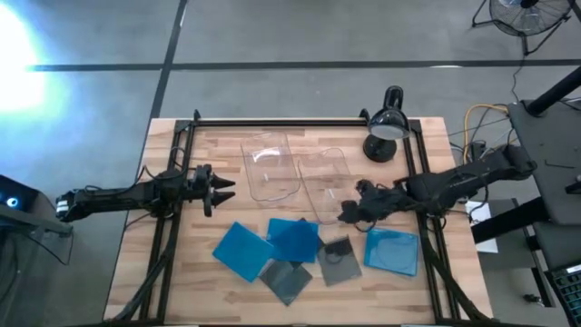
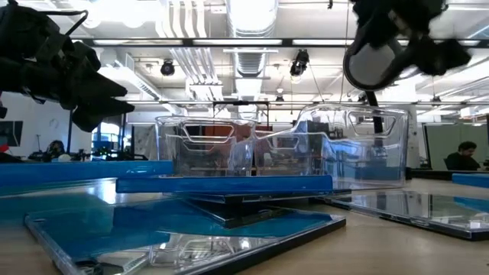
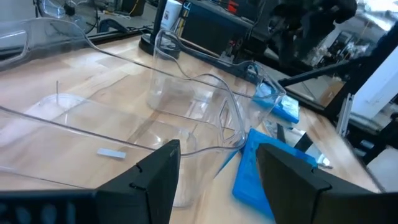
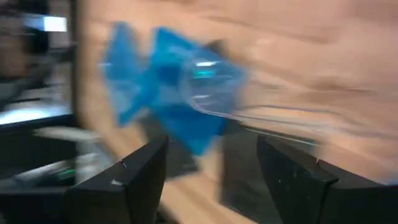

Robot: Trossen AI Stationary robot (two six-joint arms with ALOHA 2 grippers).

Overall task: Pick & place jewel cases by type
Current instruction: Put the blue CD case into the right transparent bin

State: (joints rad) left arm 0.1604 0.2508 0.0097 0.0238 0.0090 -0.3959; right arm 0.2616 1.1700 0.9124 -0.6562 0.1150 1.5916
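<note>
From the overhead camera I have the wooden table (image 1: 227, 150) with two clear plastic trays (image 1: 272, 168) side by side near its centre, the second tray (image 1: 325, 182) just to the right of the first and touching it or nearly so. A black desk lamp (image 1: 386, 127) stands at about 2 o'clock from them, by the table's far right corner.

The jewel cases lie in a loose row at 6 o'clock from the trays, along the near half of the table. There are three blue ones and three dark grey ones that I can count, one mostly hidden under a blue one. One blue jewel case (image 1: 241, 251) sits furthest left, turned like a diamond. A second blue case (image 1: 293, 238) overlaps its right corner. A dark grey case (image 1: 287, 280) lies at 6 o'clock from that pair, partly tucked beneath them. Another smoky grey case (image 1: 339, 260) is just right of the second blue one, and a third blue case (image 1: 392, 251) lies furthest right, near the table edge (apart from the grey one, as far as I can tell).

My left gripper (image 1: 221, 190) hangs at 9 o'clock from the trays, fingers spread apart and empty; the wrist camera shows the tray wall between them farther off. My right gripper (image 1: 348, 212) hovers at the near right corner of the second tray, at 12 o'clock from the smoky grey case, fingers parted with nothing between them.
</note>
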